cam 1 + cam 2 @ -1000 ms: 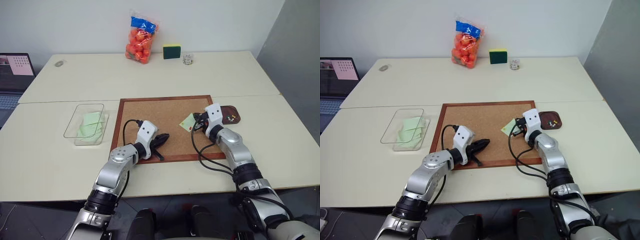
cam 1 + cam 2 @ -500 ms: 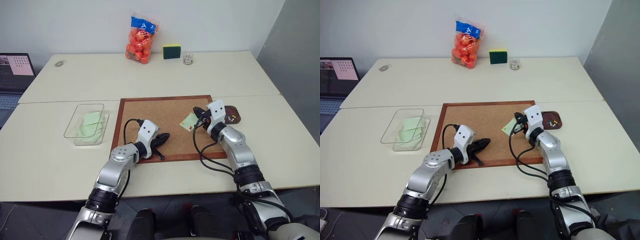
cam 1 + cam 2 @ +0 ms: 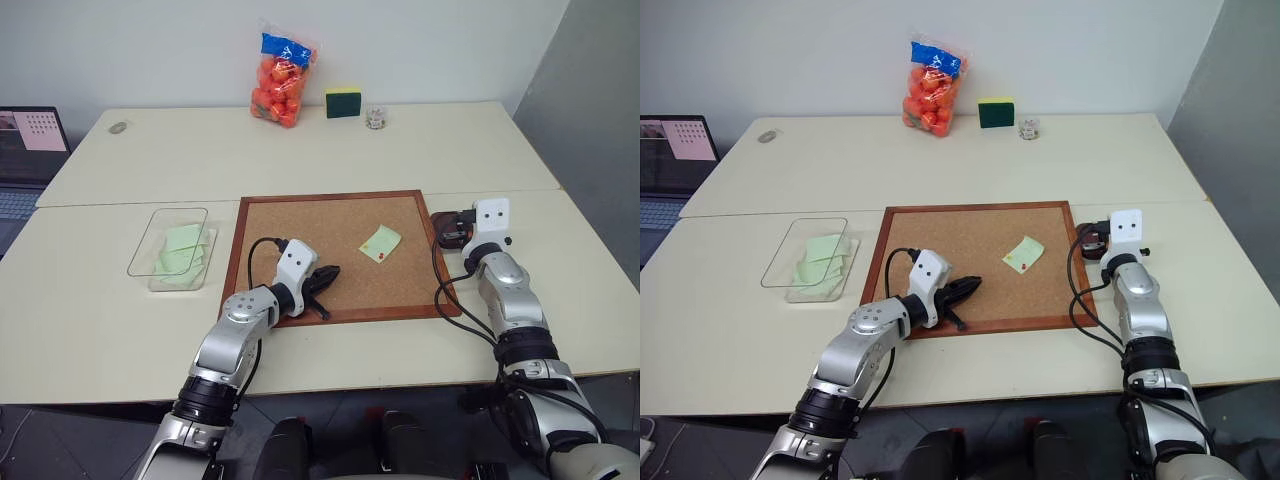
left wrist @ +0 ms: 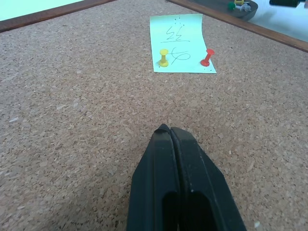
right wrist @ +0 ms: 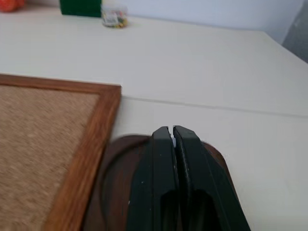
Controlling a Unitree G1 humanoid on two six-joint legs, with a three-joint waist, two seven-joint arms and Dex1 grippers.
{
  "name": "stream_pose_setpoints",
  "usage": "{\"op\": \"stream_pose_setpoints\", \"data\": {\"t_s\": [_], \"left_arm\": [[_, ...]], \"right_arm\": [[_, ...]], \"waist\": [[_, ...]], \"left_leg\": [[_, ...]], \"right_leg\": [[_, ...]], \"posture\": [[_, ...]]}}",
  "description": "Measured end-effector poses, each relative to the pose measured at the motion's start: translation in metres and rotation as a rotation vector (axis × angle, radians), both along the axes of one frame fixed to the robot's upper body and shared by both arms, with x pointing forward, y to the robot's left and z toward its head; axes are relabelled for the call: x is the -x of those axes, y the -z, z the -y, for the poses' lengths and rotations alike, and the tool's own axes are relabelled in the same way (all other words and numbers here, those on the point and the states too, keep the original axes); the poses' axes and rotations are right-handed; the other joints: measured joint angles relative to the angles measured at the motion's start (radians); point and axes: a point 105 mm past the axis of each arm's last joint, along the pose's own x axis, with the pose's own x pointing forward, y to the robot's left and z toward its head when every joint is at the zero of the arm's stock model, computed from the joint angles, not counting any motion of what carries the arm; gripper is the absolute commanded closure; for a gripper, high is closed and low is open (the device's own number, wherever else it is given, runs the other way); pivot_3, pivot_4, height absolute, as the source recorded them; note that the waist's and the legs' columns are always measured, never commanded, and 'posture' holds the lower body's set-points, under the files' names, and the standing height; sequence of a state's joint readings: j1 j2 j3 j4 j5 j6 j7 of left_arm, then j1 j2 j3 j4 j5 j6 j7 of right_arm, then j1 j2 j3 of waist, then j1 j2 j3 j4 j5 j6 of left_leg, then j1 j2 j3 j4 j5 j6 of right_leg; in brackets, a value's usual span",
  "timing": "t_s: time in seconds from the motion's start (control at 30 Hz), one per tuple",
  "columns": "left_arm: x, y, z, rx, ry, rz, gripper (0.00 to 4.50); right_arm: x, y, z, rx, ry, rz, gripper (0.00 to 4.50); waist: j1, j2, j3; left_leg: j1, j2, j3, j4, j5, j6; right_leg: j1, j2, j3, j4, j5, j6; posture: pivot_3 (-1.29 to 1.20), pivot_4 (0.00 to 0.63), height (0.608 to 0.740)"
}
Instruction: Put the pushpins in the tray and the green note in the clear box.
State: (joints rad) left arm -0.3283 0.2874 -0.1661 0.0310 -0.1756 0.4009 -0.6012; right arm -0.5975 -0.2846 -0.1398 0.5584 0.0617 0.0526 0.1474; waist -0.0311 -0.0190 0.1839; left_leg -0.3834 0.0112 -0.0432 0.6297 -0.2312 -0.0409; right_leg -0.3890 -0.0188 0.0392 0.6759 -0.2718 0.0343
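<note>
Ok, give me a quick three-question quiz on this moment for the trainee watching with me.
1. True or false: the green note on the cork board has no pushpins left in it.
2. Which claw is over the tray? A) left claw B) right claw C) neither
3. Fill in: the clear box already holds pale green ____.

Key
1. False: the left wrist view shows a yellow pushpin and a red pushpin stuck in it.
2. B: the right claw is shut over the tray, while the left claw rests shut on the cork board.
3. Notes.
</note>
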Motion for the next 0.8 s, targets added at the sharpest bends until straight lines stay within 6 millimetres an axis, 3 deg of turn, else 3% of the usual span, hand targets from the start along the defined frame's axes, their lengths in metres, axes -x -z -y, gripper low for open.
{"op": "stream_pose_setpoints", "data": {"t_s": [0.53, 0.63, 0.8], "left_arm": [[0.000, 0.000, 0.001, -0.002, 0.004, 0.007, 4.50], [0.000, 0.000, 0.001, -0.002, 0.004, 0.007, 4.50], [0.000, 0.000, 0.001, 0.000, 0.005, 0.007, 4.50]], "right_arm": [[-0.003, -0.004, -0.005, -0.004, -0.036, 0.005, 1.08], [-0.001, -0.009, -0.008, -0.003, -0.073, 0.029, 0.94], [0.024, -0.010, -0.042, 0.083, -0.373, 0.055, 0.94]], "waist": [[0.001, 0.000, 0.000], [0.001, 0.000, 0.000], [0.002, 0.000, 0.000]], "left_leg": [[0.000, 0.000, 0.000, 0.000, 0.000, 0.000], [0.000, 0.000, 0.000, 0.000, 0.000, 0.000], [0.000, 0.000, -0.001, 0.000, 0.000, 0.000]], "right_leg": [[0.000, 0.000, 0.000, -0.001, 0.000, 0.000], [0.000, 0.000, 0.000, -0.001, 0.000, 0.000], [0.001, 0.000, -0.001, -0.002, 0.000, 0.001]], "posture": [[0.00, 0.150, 0.740], [0.00, 0.150, 0.740], [0.00, 0.150, 0.740]]}}
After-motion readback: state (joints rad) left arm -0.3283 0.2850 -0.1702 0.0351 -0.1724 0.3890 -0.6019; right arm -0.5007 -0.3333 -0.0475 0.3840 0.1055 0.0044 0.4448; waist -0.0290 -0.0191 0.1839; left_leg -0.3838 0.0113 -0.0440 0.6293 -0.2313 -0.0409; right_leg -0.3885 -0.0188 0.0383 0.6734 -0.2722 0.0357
